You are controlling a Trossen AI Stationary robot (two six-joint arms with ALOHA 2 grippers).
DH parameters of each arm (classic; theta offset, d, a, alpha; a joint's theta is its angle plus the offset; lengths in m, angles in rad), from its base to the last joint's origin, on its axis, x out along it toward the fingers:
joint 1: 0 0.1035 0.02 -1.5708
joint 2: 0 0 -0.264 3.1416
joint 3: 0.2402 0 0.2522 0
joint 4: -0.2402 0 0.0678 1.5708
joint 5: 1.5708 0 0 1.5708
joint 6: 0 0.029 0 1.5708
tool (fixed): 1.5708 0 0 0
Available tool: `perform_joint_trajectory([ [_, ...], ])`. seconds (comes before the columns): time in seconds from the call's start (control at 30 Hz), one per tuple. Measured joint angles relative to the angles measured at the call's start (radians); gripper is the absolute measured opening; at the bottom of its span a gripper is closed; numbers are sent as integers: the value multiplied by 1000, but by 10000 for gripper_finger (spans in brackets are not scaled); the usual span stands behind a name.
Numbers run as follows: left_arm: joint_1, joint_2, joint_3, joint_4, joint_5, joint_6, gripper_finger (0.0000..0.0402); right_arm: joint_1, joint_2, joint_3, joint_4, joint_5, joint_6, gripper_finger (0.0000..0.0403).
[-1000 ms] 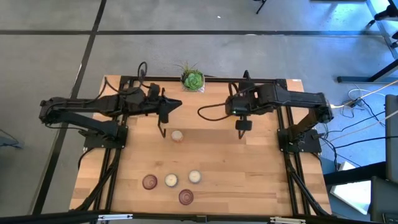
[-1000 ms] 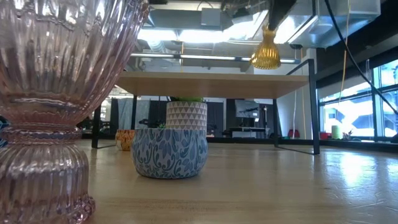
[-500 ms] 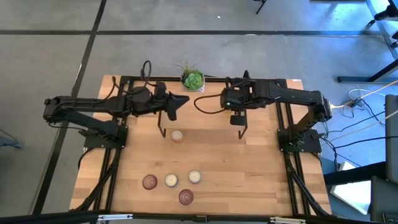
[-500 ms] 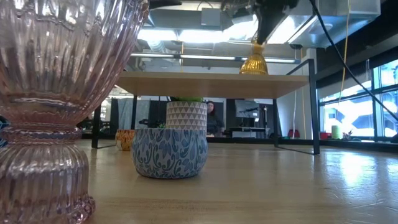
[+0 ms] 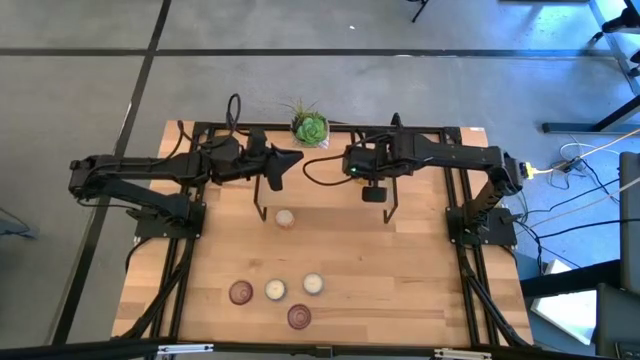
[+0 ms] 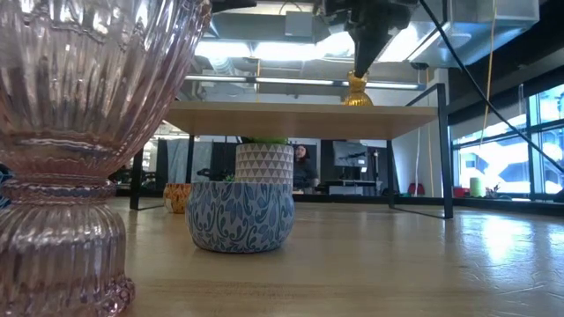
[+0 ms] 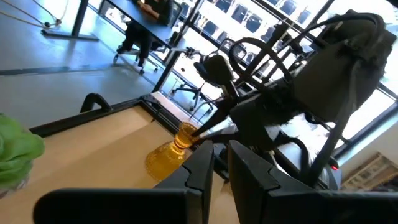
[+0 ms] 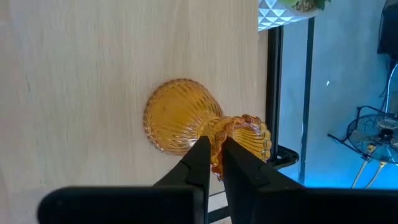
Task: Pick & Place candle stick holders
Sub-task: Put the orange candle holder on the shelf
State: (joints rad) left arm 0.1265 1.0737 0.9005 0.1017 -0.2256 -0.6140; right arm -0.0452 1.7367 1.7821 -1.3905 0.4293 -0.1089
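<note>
Dark jointed arms (image 5: pixel 150 172) — black looping cables (image 5: pixel 325 170)

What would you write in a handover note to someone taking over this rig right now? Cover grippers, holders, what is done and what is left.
Right gripper: shut on the neck of the amber holder, set down on the raised shelf at the table's back.
Left gripper: empty, waiting near the potted plant.
On the table: one cream holder mid-table; at the front, two cream holders and two pinkish holders.
Done: amber holder picked up.
Left: let go of it; the other five are not yet picked.
</note>
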Motion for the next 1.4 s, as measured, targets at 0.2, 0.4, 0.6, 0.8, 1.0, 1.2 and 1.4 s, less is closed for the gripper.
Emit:
perform_joint_trajectory([
  [0.2, 0, 0, 0, -4, 9, 8, 45, 0, 0, 0, 12, -21, 3, 66],
  [0.4, 0, 0, 0, -13, 18, 18, 45, 12, 1, 11, 10, -41, 38, 131],
  [0.6, 0, 0, 0, -32, 40, 26, 45, 30, 1, 100, 64, -29, -5, 174],
  [0.8, 0, 0, 0, -31, 81, 43, 45, 45, 1, 244, 68, -21, 6, 177],
  [1.0, 0, 0, 0, -31, 152, 52, 45, 53, -2, 402, -155, -56, 347, 136],
  [1.2, -13, 0, 0, -31, 219, 69, 45, 42, -28, 356, -175, -281, 500, 14],
  [1.4, -39, 0, 0, -31, 240, 105, 45, 36, -23, 199, -181, -279, 599, 3],
])
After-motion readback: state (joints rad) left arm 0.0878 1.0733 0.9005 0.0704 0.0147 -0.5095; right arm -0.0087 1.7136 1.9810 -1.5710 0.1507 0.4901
